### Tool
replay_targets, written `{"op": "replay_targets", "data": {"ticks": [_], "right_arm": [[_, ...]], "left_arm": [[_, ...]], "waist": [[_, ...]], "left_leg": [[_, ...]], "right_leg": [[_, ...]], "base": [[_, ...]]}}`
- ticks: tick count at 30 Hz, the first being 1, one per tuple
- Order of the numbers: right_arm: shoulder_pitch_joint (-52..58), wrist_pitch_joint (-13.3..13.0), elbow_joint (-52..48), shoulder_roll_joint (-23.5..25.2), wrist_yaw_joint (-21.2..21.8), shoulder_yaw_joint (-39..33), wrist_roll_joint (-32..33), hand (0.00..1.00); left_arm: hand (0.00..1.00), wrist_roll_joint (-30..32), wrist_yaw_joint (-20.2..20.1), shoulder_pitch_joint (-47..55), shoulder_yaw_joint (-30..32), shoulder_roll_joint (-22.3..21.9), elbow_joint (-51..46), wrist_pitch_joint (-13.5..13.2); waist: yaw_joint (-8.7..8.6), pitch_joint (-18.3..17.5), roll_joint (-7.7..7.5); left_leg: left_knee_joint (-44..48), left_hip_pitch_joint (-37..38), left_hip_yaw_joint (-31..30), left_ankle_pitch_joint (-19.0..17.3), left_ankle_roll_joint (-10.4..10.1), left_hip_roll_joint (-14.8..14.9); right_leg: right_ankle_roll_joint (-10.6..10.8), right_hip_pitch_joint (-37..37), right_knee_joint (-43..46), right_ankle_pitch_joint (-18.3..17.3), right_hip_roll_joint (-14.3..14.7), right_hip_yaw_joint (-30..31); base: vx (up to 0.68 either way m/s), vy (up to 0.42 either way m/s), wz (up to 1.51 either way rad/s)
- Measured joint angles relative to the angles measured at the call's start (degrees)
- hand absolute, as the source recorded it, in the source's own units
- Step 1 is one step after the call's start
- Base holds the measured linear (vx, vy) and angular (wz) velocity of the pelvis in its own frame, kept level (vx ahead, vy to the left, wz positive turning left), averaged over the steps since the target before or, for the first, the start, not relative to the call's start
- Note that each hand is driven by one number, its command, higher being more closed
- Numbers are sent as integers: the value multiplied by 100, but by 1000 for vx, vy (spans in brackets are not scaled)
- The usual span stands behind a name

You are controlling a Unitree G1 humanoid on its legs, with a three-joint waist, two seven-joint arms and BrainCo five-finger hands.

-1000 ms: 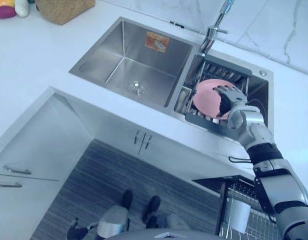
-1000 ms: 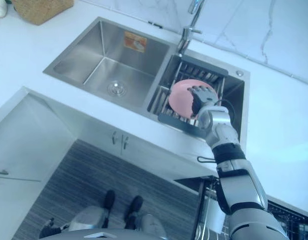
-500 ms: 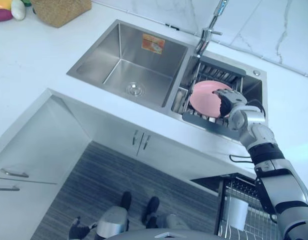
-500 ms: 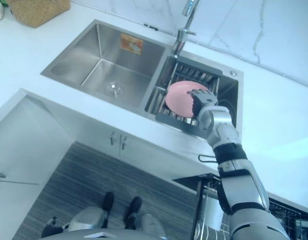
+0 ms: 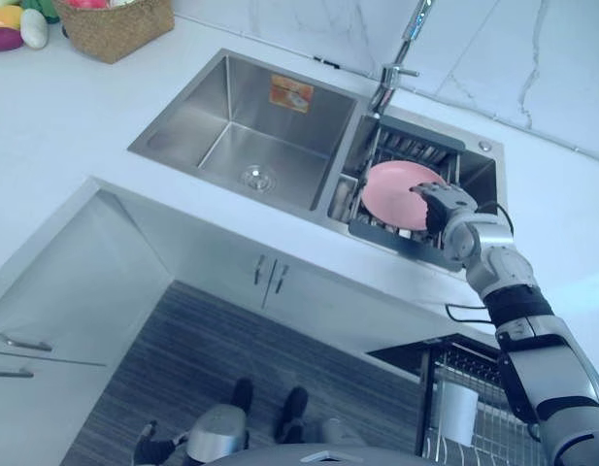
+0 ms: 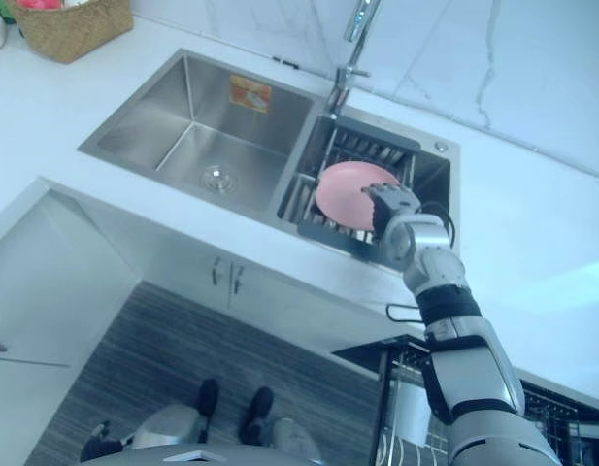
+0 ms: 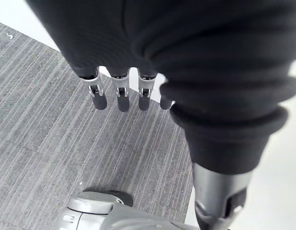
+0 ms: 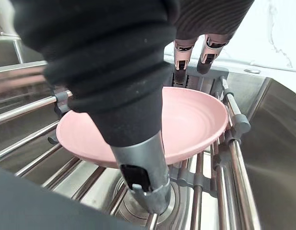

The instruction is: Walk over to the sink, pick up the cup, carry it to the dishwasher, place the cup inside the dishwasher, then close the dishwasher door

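The sink is made of brushed steel, its rack of shiny metal rods; the pink plate is seen smooth and matt, the basket woven.

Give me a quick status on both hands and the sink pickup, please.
Left hand open, hanging over floor. Right hand open, fingers over pink dish in sink rack. Nothing held yet. Nothing in the way.
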Motion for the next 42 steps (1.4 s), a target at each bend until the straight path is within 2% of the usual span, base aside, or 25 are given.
{"op": "replay_targets", "data": {"ticks": [5, 16, 25, 26, 33, 39, 42], "right_arm": [[38, 4, 0, -1, 118, 0, 0, 0], [37, 72, 2, -35, 93, 1, 17, 0], [28, 439, 4, -119, -345, 1, 40, 0], [26, 446, 4, -119, -412, 1, 40, 100], [26, 447, -4, -108, -611, -2, 25, 100], [17, 433, -23, -109, -1029, -39, 15, 100], [18, 303, -28, -108, -1294, -47, 21, 100]], "left_arm": [[0, 0, 0, 0, 1, 6, 0, 0], [0, -41, 1, 0, 7, 27, -20, 2], [0, -225, 15, -4, 18, 26, -114, -1], [0, -234, 16, -5, 18, 26, -166, -5], [0, -239, 38, -51, 15, 26, -225, -14], [0, -240, 108, -179, 12, 25, -227, -59], [0, -240, 130, -203, 12, 28, -227, -102]], "waist": [[-7, -9, 0], [24, -8, -1], [61, 73, 6], [68, 111, 7], [81, 260, 62], [80, 259, 59], [78, 260, 58]], "left_leg": [[0, -53, 2, 2, 3, -1], [4, -195, -92, 14, 10, -3], [258, -479, -209, -13, -28, -40], [264, -486, -210, -29, -51, -40], [335, -623, -150, -66, -18, -43], [335, -639, -133, -67, -20, -44], [335, -634, -123, -80, -39, -45]], "right_leg": [[0, -51, -10, 0, 1, 2], [0, -174, -8, 8, 1, -43], [-5, -355, 32, 11, -44, -158], [-6, -358, 35, 12, -44, -158], [13, -434, 38, 1, -51, -117], [-10, -455, 48, 27, -55, -117], [-10, -455, 48, 26, -57, -106]], "base": [[-5, 18, 0], [8, 11, 2], [0, 33, 8], [-39, 30, 1], [-38, 40, -3], [32, 45, 0], [16, 42, -2]]}}
